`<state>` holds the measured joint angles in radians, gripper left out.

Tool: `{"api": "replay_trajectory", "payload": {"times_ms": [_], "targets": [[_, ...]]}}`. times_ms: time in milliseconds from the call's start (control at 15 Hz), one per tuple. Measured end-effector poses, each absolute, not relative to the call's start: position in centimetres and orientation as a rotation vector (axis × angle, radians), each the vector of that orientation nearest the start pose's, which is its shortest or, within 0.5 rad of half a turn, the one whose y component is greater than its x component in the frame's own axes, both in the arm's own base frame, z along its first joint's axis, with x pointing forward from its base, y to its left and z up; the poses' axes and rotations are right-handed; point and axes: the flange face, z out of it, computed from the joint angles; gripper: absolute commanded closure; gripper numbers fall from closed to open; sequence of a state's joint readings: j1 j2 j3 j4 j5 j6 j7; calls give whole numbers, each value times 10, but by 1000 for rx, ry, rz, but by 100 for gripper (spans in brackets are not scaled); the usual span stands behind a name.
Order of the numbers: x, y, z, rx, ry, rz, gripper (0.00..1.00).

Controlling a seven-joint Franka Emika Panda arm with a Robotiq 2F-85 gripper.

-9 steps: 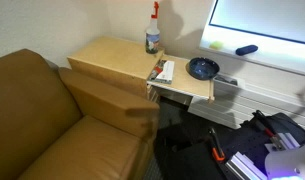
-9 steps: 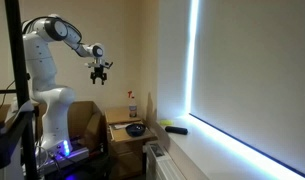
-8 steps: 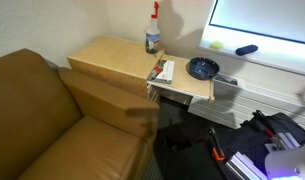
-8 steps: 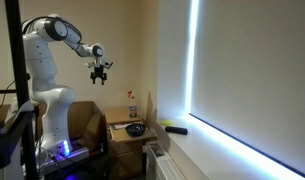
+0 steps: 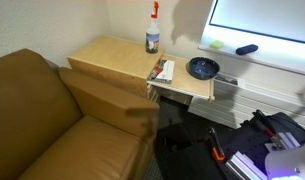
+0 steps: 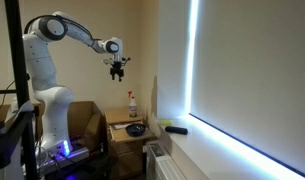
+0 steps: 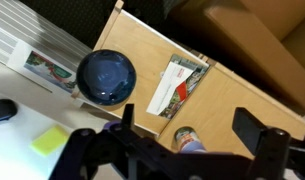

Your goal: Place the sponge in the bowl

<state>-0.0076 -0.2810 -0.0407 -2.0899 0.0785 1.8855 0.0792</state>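
Note:
The sponge is a small yellow-green block lying on the white window sill, beyond the table's far edge; in the wrist view it is at the lower left. The dark blue bowl stands empty on the wooden table's corner and also shows in an exterior view and the wrist view. My gripper hangs high in the air above the table, open and empty. In the wrist view my gripper has its fingers wide apart over the table, well above everything.
A spray bottle stands at the table's back; its lower part shows between my fingers. A printed leaflet lies beside the bowl. A dark blue oblong object lies on the sill near the sponge. A brown sofa flanks the table.
The arm has swung out, carrying the open gripper sideways toward the window and over the table at about the same height. The sponge, bowl and bottle have not moved.

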Motion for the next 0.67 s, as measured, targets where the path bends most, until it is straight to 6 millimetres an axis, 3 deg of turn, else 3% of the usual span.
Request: {"api": "replay_trajectory", "payload": {"times_ms": [133,200,467,533,667], "targets": [[481,-80,567,-2999,409,-178,0],[481,-97,576,-2980,458,-208,0],[483,-105,584,-2967,532,-238,0],[488,-115,579,-2957,616,-242,0],[506,-155,563,-2921,789,-264,0]]}}
